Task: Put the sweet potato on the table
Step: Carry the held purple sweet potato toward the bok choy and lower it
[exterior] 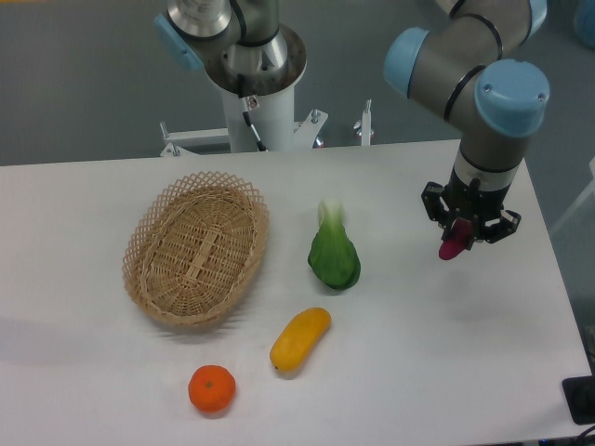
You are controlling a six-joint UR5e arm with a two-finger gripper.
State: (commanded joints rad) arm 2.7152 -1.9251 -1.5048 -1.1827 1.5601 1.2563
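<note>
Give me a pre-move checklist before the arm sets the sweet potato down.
1. Grip: gripper shut on the sweet potato, which hangs from the fingers: ok.
2. Landing spot: bare table under and around the gripper: ok.
3. Neighbours: green leafy vegetable well to the side; yellow fruit, orange and basket farther off: ok.
4. Table edge: gripper sits inside the right edge: ok.
5. Height above the table: gripper still well above it.
</note>
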